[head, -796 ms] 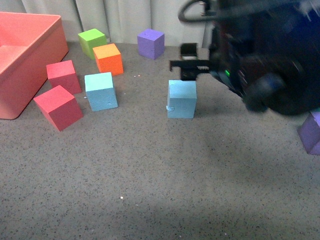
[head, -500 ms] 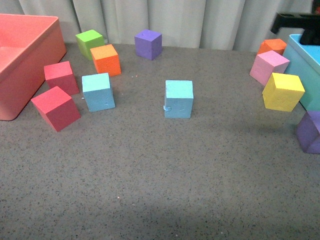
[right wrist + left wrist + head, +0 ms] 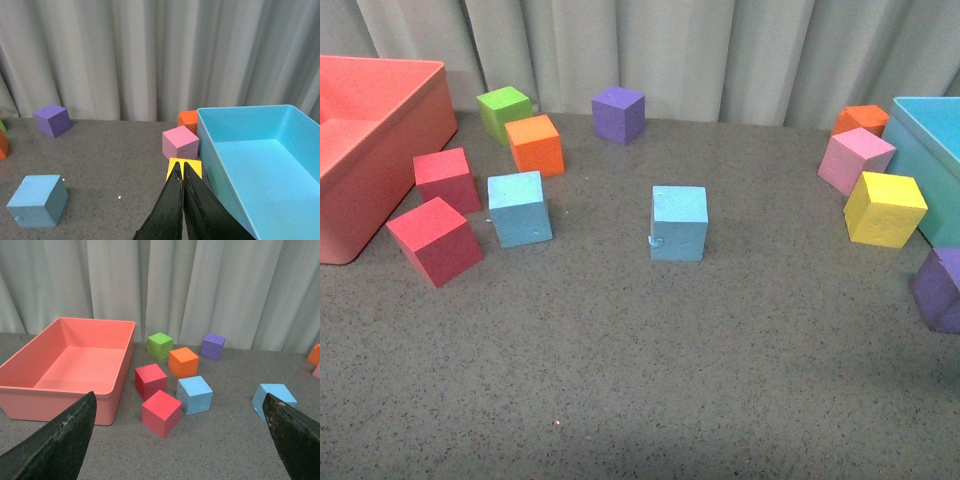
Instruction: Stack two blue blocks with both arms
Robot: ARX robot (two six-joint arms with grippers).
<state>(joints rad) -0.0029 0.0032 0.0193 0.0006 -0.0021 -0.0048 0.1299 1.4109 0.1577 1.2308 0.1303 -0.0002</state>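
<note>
Two sky-blue blocks sit apart on the grey table. One blue block (image 3: 679, 222), with a small nick low on its front face, is at the centre; it also shows in the left wrist view (image 3: 273, 397) and the right wrist view (image 3: 38, 200). The other blue block (image 3: 519, 208) is to its left, next to the red cubes, and shows in the left wrist view (image 3: 194, 394). Neither arm shows in the front view. My left gripper (image 3: 180, 432) is open and empty, raised above the table. My right gripper (image 3: 179, 170) is shut and empty, raised, with the yellow cube behind its tips.
A coral bin (image 3: 368, 150) stands at the left, a turquoise bin (image 3: 930, 160) at the right. Two red cubes (image 3: 435, 240), an orange cube (image 3: 537, 145), a green cube (image 3: 504, 110) and a purple cube (image 3: 618, 113) lie at the left and back. Pink (image 3: 856, 160), yellow (image 3: 884, 208), orange and purple cubes lie at the right.
The right arm, which hung over the centre blue block, has pulled away to the right and out of the front view. The blocks have not moved.
</note>
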